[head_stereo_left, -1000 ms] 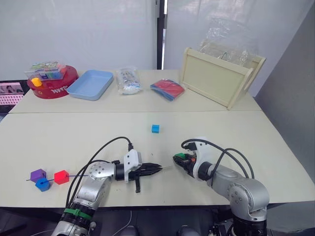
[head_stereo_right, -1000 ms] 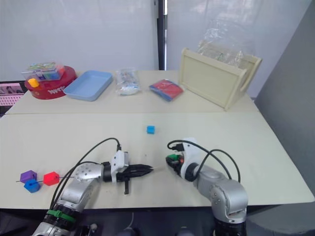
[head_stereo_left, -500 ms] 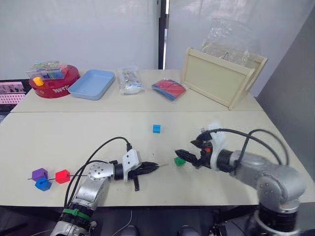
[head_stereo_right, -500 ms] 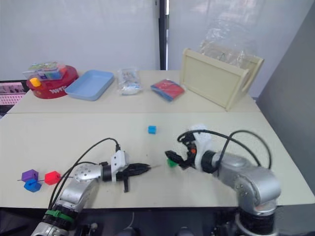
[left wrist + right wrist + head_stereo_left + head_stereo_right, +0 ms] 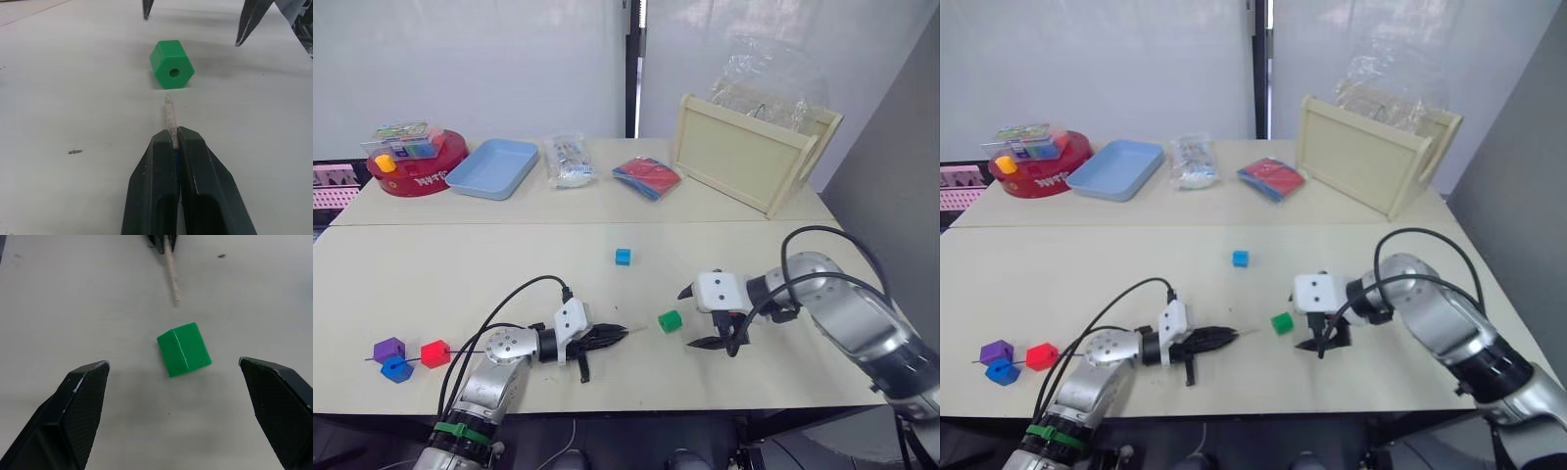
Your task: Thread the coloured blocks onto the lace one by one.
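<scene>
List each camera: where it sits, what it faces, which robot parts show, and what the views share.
Head stereo pair: on the head, looking down over the pale table; both arms, the left tool and the right tool show.
Left wrist: looks along shut fingers pinching the dark-blue lace's pale tip, towards the small green plastic block.
Right wrist: looks down between open fingers at that block.
Shared: block and lace tip appear in all.
</scene>
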Robot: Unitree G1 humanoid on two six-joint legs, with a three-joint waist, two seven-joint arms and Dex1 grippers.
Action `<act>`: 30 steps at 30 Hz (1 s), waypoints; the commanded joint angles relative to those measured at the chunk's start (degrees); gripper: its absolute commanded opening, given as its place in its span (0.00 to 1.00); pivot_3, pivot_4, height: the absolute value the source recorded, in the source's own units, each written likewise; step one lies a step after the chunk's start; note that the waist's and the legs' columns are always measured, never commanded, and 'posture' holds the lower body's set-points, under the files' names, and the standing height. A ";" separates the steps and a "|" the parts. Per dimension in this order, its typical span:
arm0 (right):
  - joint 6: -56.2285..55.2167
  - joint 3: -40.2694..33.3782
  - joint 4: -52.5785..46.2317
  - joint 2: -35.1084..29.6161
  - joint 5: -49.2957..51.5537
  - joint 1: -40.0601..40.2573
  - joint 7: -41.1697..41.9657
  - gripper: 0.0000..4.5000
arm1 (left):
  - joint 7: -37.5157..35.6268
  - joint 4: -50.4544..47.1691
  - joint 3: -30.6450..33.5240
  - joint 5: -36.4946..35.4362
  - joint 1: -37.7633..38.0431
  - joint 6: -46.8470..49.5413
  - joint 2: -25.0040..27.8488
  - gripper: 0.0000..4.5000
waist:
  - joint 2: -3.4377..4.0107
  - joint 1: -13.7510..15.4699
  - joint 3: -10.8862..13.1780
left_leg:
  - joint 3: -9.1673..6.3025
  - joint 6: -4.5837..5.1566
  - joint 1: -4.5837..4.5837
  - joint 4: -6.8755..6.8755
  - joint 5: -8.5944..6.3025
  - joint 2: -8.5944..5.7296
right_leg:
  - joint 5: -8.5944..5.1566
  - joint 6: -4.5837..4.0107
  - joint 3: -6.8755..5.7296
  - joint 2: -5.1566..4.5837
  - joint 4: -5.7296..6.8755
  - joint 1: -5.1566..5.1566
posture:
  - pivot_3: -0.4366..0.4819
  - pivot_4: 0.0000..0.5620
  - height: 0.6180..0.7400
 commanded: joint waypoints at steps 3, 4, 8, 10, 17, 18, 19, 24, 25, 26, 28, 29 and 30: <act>-9.97 1.16 10.02 4.05 -4.90 -4.76 4.23 1.00 | 0.15 -3.30 0.16 -1.46 1.28 0.36 -0.15 0.00 | 0.00 0.18 0.00 | 0.01 -0.01 -0.02 0.01 0.01 -0.01 | 0.00 0.00 -0.01 -0.02 -0.03 0.00 | 0.48 0.27 1.00; -11.06 1.39 12.14 5.26 -5.55 -5.39 4.41 0.94 | 0.18 -3.64 0.20 -1.57 1.48 0.49 -0.14 0.00 | 0.00 0.23 0.00 | 0.00 -0.02 -0.02 0.01 0.01 -0.01 | 0.00 0.00 -0.01 -0.02 -0.05 0.01 | 0.48 0.27 1.00; -10.81 1.52 15.74 7.96 -6.11 -5.53 6.65 0.66 | 0.21 -4.70 0.29 -1.99 2.12 0.64 -0.04 0.00 | 0.00 0.38 0.00 | 0.00 -0.03 -0.02 0.01 0.02 -0.01 | 0.00 0.00 -0.01 -0.02 -0.04 0.00 | 0.48 0.27 1.00; -8.05 0.81 14.65 8.61 -4.81 -4.69 8.14 0.51 | -0.47 -5.43 0.19 -3.21 2.30 2.30 0.14 0.00 | 0.00 0.50 0.00 | 0.00 -0.03 -0.02 0.01 0.02 -0.01 | 0.00 0.00 -0.01 -0.03 -0.04 0.00 | 0.48 0.27 1.00; 6.07 -2.20 7.13 9.44 -3.30 -1.01 6.28 0.28 | -1.81 -6.82 -0.14 -4.81 2.28 4.85 0.61 0.00 | 0.00 0.71 0.00 | -0.01 -0.03 -0.02 0.02 0.02 -0.01 | 0.00 -0.01 0.00 -0.02 -0.04 0.01 | 0.48 0.27 1.00; 8.77 -2.74 5.57 9.45 -2.88 -0.43 5.98 0.28 | -1.92 -6.77 -0.11 -4.84 2.21 4.89 0.64 0.00 | 0.00 0.73 0.00 | 0.00 -0.03 -0.02 0.02 0.02 -0.01 | 0.00 -0.01 0.00 -0.02 -0.04 0.01 | 0.48 0.27 1.00; 10.53 -3.05 4.43 9.41 -2.71 -0.04 5.63 0.28 | -1.99 -6.68 -0.06 -4.86 2.13 4.85 0.68 0.00 | 0.00 0.81 0.00 | 0.00 -0.03 -0.02 0.03 0.02 -0.01 | 0.00 -0.01 0.00 -0.01 -0.04 0.01 | 0.48 0.27 1.00; 14.24 -2.77 0.19 8.57 -4.26 2.54 3.06 0.28 | -2.69 -5.51 -0.20 -4.65 1.28 4.25 0.88 0.00 | 0.00 1.14 0.00 | 0.00 -0.03 -0.02 0.05 0.02 -0.01 | 0.00 -0.01 0.00 -0.02 -0.04 0.01 | 0.48 0.27 1.00; 14.15 -2.28 -0.28 8.28 -4.90 3.06 2.73 0.28 | -2.92 -5.27 -0.41 -4.43 1.08 4.14 0.94 0.00 | 0.00 1.16 0.00 | 0.00 -0.03 -0.02 0.05 0.02 -0.01 | 0.00 -0.01 0.00 -0.02 -0.04 0.01 | 0.48 0.27 1.00; 14.29 -1.93 -0.83 8.15 -5.21 3.51 2.47 0.28 | -3.15 -5.01 -0.66 -4.16 0.88 3.99 1.00 0.00 | 0.00 1.15 0.00 | 0.00 -0.03 -0.02 0.05 0.02 -0.01 | 0.00 -0.01 0.00 -0.02 -0.04 0.01 | 0.48 0.27 1.00; 16.43 -2.07 -2.39 8.89 -4.52 3.97 1.67 0.28 | -3.35 -4.58 -0.90 -3.87 0.56 3.79 0.97 0.00 | 0.00 1.15 0.00 | 0.00 -0.03 -0.02 0.05 0.02 -0.01 | 0.00 -0.01 0.00 -0.02 -0.04 0.01 | 0.48 0.27 1.00; 17.31 -2.03 -3.09 9.11 -4.31 4.02 1.38 0.28 | -3.33 -4.38 -0.92 -3.80 0.39 3.76 0.90 0.00 | 0.00 1.12 0.00 | 0.00 -0.03 -0.02 0.05 0.02 -0.01 | 0.00 -0.01 0.00 -0.02 -0.04 0.02 | 0.48 0.27 1.00; 17.91 -1.87 -3.71 9.18 -4.30 4.11 1.15 0.28 | -3.19 -4.09 -0.99 -3.59 0.13 3.98 0.91 0.00 | 0.00 1.09 0.00 | 0.00 -0.03 -0.02 0.05 0.02 -0.01 | 0.00 -0.01 0.00 -0.01 -0.04 0.02 | 0.48 0.27 1.00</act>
